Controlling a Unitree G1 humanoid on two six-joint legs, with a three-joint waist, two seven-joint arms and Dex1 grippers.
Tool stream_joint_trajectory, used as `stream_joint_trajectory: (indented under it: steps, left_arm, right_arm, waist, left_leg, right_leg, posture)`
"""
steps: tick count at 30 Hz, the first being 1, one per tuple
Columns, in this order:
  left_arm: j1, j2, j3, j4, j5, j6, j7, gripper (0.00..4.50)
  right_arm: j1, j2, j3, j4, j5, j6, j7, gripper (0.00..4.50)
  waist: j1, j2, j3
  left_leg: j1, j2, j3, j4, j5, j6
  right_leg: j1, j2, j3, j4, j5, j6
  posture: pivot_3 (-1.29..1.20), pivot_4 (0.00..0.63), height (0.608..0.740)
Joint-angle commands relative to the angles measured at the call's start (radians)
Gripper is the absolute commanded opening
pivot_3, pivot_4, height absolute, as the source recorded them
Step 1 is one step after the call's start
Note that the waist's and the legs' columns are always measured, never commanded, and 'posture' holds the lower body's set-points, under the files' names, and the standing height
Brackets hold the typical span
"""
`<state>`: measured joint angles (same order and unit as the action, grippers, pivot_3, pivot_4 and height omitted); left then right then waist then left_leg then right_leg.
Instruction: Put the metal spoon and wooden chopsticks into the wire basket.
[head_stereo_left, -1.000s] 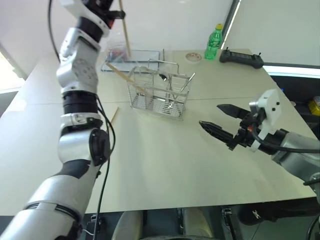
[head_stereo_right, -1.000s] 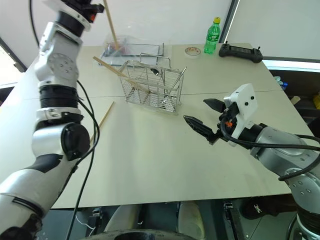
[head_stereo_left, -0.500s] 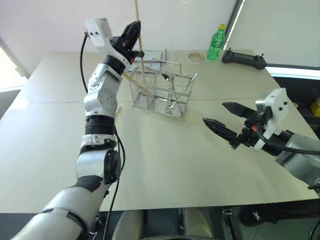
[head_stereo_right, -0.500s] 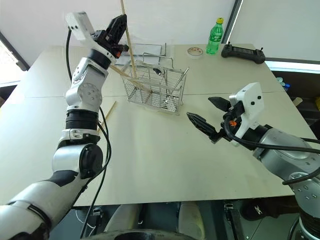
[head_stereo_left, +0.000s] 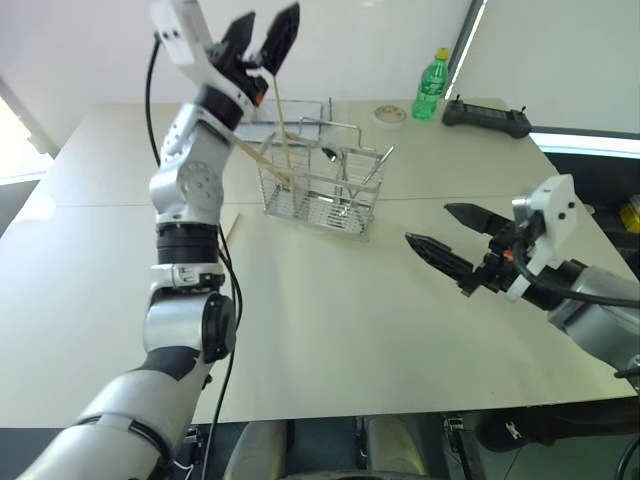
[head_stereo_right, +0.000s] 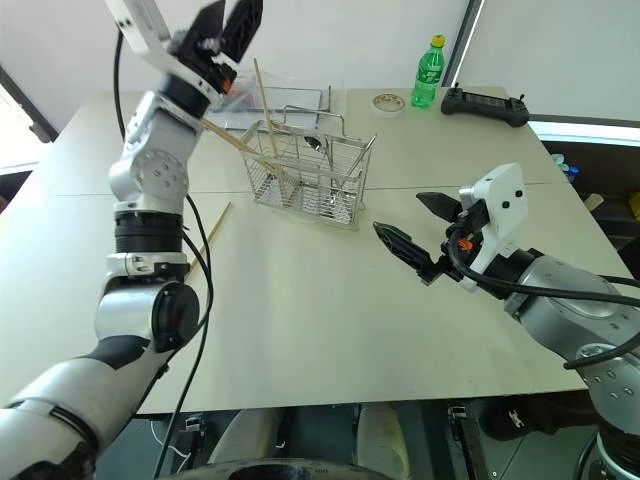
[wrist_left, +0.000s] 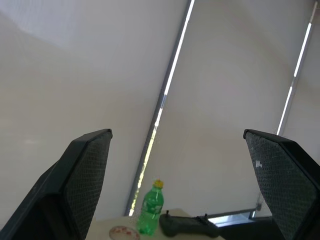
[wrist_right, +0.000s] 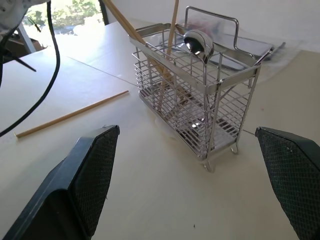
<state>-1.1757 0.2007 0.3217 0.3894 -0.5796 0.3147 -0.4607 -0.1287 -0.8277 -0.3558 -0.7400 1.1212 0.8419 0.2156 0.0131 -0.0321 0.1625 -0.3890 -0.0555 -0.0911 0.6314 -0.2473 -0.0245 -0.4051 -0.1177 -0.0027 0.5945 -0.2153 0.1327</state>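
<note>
Starting from the left, we see one of the wooden chopsticks (head_stereo_right: 208, 238) lying flat on the table (head_stereo_right: 300, 330), just near and to the left of the wire basket (head_stereo_right: 305, 180). Our left gripper (head_stereo_left: 262, 38) is raised high above the far left part of the basket, with its two black fingers wide apart and nothing between them. Two more chopsticks are in the basket: one (head_stereo_right: 266, 110) stands nearly upright in the left compartment, and another (head_stereo_right: 228, 138) leans out over the left rim. The metal spoon (wrist_right: 199, 44) stands in the basket too, with its bowl up, near the middle. Behind the basket lies a clear plastic tray (head_stereo_left: 262, 112). Farther right, at the far edge, we see a green bottle (head_stereo_right: 426, 72) and a black controller (head_stereo_right: 485, 103). Our right gripper (head_stereo_right: 412, 232) is near the right side, above the table and well apart from the basket, with its fingers spread and empty.
</note>
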Motion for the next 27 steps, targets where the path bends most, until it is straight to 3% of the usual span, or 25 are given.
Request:
stream_joint_trajectory:
  steps: [1, 5, 8, 15, 20, 27]
  left_arm:
    - [-0.17, 0.113, 0.035, -0.042, -0.06, 0.141, 0.045, 4.43]
    - [-0.315, 0.329, -0.049, 0.093, 0.038, 0.342, 0.024, 4.43]
    - [-0.376, 0.47, -0.13, 0.216, 0.164, 0.353, 0.004, 4.43]
    - [-0.325, 0.718, -0.341, 0.473, 0.404, 0.405, -0.229, 4.43]
    - [-0.218, 0.74, -0.412, 0.514, 0.473, 0.47, -0.353, 4.43]
    - [0.001, 0.685, -0.468, 0.307, 0.47, 0.704, -0.436, 4.43]
  right_arm:
    - [-0.018, 0.014, 0.008, 0.0, -0.022, -0.031, 0.01, 4.5]
    - [-0.015, 0.034, 0.033, 0.009, -0.061, -0.05, 0.026, 4.5]
    - [-0.008, 0.049, 0.051, 0.014, -0.095, -0.064, 0.043, 4.5]
    - [0.057, 0.02, 0.093, -0.007, -0.22, -0.112, 0.168, 4.5]
    - [0.164, -0.031, 0.103, -0.074, -0.256, -0.162, 0.341, 4.5]
    - [0.174, 0.004, 0.12, -0.077, -0.29, -0.174, 0.338, 4.5]
  waist:
    - [-0.001, 0.0, 0.0]
    - [-0.011, 0.002, -0.001]
    - [-0.014, 0.004, -0.001]
    - [-0.024, 0.003, 0.0]
    - [-0.018, 0.001, 0.001]
    - [-0.022, -0.001, 0.001]
  left_leg:
    - [0.0, 0.0, 0.0, 0.0, 0.0, 0.0]
    - [0.001, 0.0, 0.0, -0.002, 0.0, 0.001]
    - [0.004, 0.0, 0.001, -0.003, -0.001, 0.001]
    - [0.004, 0.0, 0.001, -0.003, -0.001, 0.001]
    - [0.0, 0.0, 0.0, -0.003, -0.001, 0.001]
    - [0.0, 0.002, 0.0, -0.001, -0.001, 0.001]
  right_leg:
    - [0.0, 0.0, 0.0, 0.0, 0.0, 0.0]
    - [0.0, 0.001, 0.0, 0.001, 0.0, 0.0]
    - [0.001, 0.001, 0.0, 0.002, -0.001, 0.0]
    - [0.001, 0.001, 0.0, 0.001, -0.001, 0.0]
    - [-0.002, 0.001, 0.0, 0.002, -0.001, 0.001]
    - [-0.001, 0.0, 0.0, 0.001, -0.001, 0.001]
  posture:
    - [0.0, 0.15, 0.725]
    - [0.0, 0.15, 0.725]
    - [0.0, 0.15, 0.725]
    - [0.0, 0.15, 0.725]
    - [0.0, 0.15, 0.725]
    - [0.0, 0.15, 0.725]
